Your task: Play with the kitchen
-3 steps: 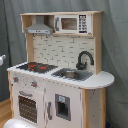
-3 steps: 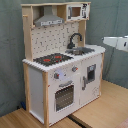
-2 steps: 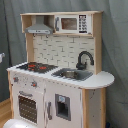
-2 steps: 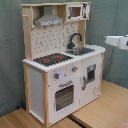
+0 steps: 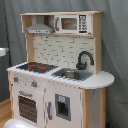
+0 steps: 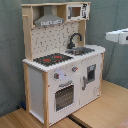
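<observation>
At the second exterior view's right edge the gripper point(image 6: 119, 36) is cut off beside the kitchen point(image 6: 60, 75), touching nothing; its opening cannot be told.

The kitchen point(image 5: 55, 75) point(image 6: 62, 65) stands upright on a wooden floor in front of a grey curtain, seen in both exterior views. It is a tall toy unit in white and light wood. Its black stovetop point(image 5: 36, 66) point(image 6: 52, 59) has red rings, and beside it sits a sink point(image 5: 72, 74) point(image 6: 82, 50) with a curved black faucet point(image 5: 84, 59) point(image 6: 74, 39). The oven door point(image 5: 27, 107) point(image 6: 64, 96) is closed, with knobs point(image 5: 33, 83) point(image 6: 74, 69) above it. Up top, a grey hood point(image 5: 40, 28) point(image 6: 48, 19) sits beside a small microwave point(image 5: 72, 23) point(image 6: 76, 11).
</observation>
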{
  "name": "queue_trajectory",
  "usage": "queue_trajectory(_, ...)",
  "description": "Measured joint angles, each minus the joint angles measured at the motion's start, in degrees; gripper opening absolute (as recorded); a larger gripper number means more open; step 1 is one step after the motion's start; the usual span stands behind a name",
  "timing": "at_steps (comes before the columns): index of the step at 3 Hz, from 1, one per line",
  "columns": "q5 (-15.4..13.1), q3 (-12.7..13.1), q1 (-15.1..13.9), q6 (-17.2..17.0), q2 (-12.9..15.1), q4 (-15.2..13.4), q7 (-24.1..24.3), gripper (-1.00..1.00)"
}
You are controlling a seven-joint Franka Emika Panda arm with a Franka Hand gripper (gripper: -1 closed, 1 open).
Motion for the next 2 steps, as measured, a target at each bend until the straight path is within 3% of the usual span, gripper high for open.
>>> queue_trajectory(2, 0.00, -5.40, -5.91, 7.25, 3.85, -0.01, -6.80, 1.00)
